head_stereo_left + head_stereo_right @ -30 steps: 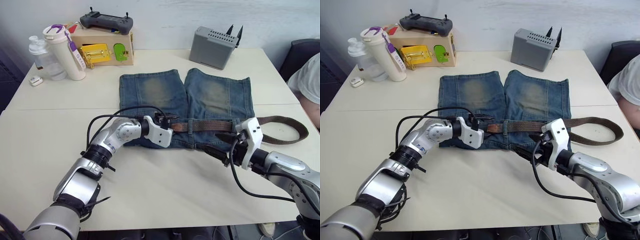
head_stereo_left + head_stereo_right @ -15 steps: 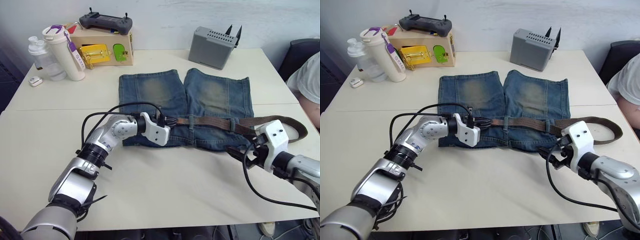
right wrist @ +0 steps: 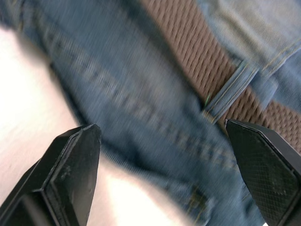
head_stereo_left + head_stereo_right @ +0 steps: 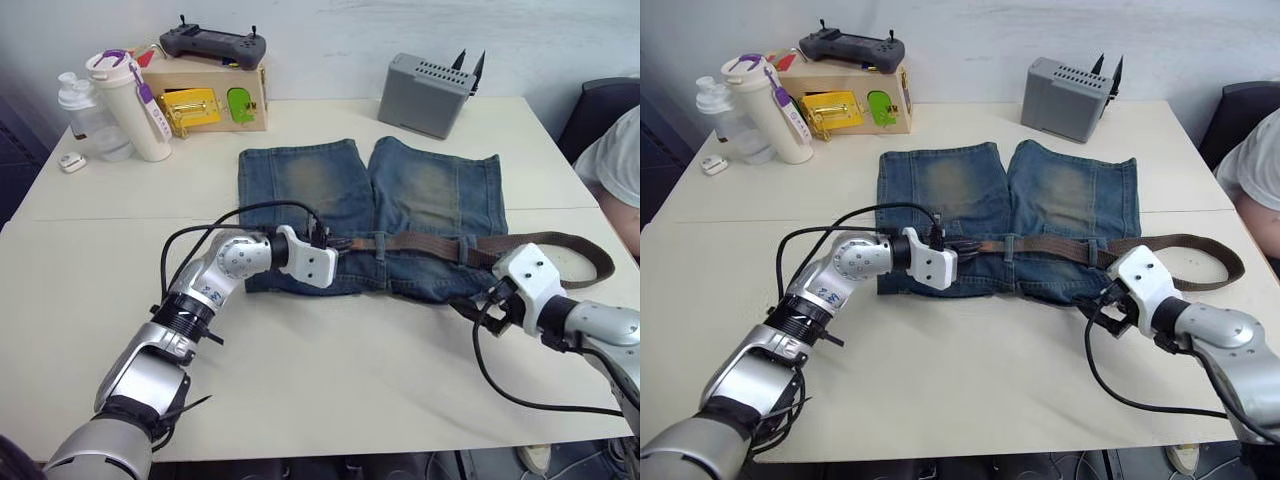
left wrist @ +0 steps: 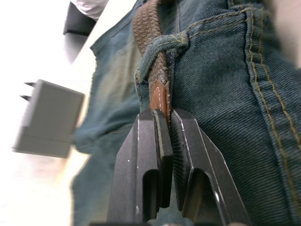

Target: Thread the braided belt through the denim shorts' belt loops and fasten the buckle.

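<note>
1. Left wrist view is showing the left gripper (image 5: 165, 136) with its jaws squeezing shut on the tan leather tip of the long dark-brown braided belt (image 5: 151, 52), just where it is coming out of a small blue denim belt loop (image 5: 162, 47).
2. The faded blue denim shorts (image 4: 370, 215) are lying flat on the pale tabletop (image 4: 330, 370), with the waistband nearest the robot.
3. The belt is running across the waistband and curling in a big loop past the shorts' right side (image 4: 575, 255). I cannot make out the buckle.
4. The right gripper (image 3: 164, 141) is hovering just over the right end of the waistband with its jaws wide apart and holding nothing.
5. I think the step in hand is pulling the tip along to the next loop.
6. To do it well, the left gripper should be pulling slowly and flat along the waistband, so the denim is not bunching up.
7. The right gripper could be pressing the shorts down, so they are not sliding.
</note>
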